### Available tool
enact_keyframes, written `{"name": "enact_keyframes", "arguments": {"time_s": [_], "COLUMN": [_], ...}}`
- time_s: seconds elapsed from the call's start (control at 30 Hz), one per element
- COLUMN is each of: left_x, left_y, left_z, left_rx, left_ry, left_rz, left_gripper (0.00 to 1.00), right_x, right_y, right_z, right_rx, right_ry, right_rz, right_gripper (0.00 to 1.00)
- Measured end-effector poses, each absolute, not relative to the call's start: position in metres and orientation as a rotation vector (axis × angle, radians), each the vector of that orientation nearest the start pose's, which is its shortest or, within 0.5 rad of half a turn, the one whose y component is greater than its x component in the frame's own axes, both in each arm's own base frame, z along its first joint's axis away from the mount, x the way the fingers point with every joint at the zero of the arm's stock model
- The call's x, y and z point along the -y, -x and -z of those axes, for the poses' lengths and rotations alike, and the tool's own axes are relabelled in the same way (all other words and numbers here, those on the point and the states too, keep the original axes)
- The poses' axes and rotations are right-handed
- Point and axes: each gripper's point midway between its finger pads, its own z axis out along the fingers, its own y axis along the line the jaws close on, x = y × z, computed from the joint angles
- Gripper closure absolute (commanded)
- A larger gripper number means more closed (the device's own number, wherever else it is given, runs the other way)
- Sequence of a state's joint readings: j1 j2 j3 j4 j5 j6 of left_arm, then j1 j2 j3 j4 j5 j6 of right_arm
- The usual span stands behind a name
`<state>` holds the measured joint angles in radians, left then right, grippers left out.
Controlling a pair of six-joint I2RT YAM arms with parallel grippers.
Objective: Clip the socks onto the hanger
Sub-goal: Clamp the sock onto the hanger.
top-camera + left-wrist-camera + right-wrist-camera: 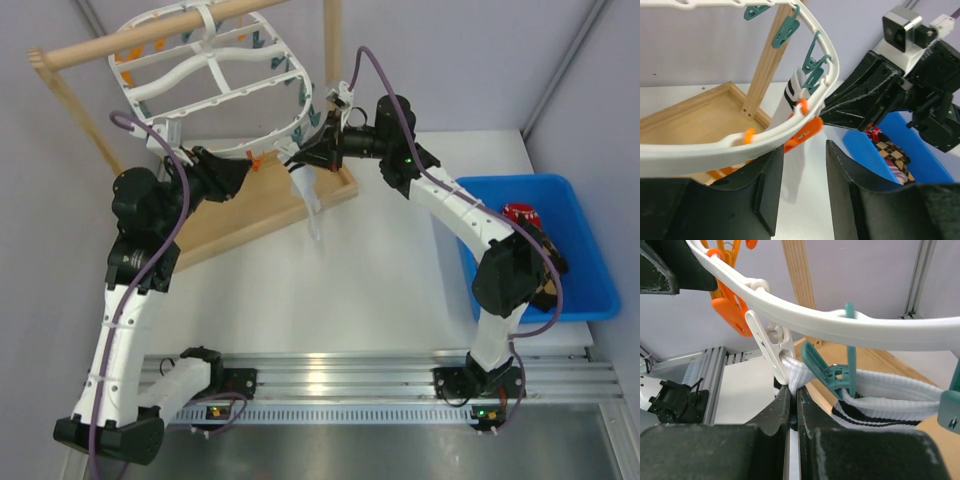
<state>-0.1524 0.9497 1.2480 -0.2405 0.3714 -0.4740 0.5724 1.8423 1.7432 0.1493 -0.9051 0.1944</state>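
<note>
The white oval hanger (pixel 215 75) hangs from the wooden pole; its rim also shows in the left wrist view (pixel 740 145) and the right wrist view (pixel 850 325). A white sock with dark cuff bands (pixel 310 200) hangs from the rim's near right side. My right gripper (pixel 792 395) is shut on that sock's cuff (pixel 880 390), just under a white clip (pixel 771 347) and beside a teal clip (pixel 837 372). My left gripper (pixel 802 185) is open and empty, just below the rim, by an orange clip (pixel 805 132).
A wooden rack with a tray base (pixel 250 215) stands under the hanger. A blue bin (pixel 540 250) at the right holds a red sock (pixel 520 213) and argyle and striped socks (pixel 890 152). Aluminium rails run along the table's near edge.
</note>
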Motion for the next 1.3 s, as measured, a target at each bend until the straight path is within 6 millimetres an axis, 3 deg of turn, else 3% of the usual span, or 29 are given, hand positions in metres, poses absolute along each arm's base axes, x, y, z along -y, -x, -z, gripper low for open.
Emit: {"name": "enact_keyframes", "arguments": {"time_s": [0.17,0.4,0.87,1.3], "left_x": [0.118,0.117,0.129,0.133], "left_y": [-0.307,-0.324,-0.327,-0.34], "left_z": [-0.422,-0.401,-0.401,-0.389], "left_rx": [-1.599,-1.67,-1.653,-1.675], "left_ry": [-0.041,-0.029,-0.015,0.033], "left_rz": [0.687,0.662,0.762,0.8], "left_gripper": [0.55,0.54,0.54,0.52], "right_x": [-0.4,-0.4,-0.398,-0.399], "right_y": [-0.359,-0.36,-0.361,-0.36], "right_z": [-0.371,-0.37,-0.368,-0.368], "right_rx": [-1.329,-1.325,-1.333,-1.332], "right_ry": [1.042,1.046,1.048,1.053], "right_rz": [-1.262,-1.255,-1.25,-1.259], "right_gripper": [1.0,1.0,1.0,1.0]}}
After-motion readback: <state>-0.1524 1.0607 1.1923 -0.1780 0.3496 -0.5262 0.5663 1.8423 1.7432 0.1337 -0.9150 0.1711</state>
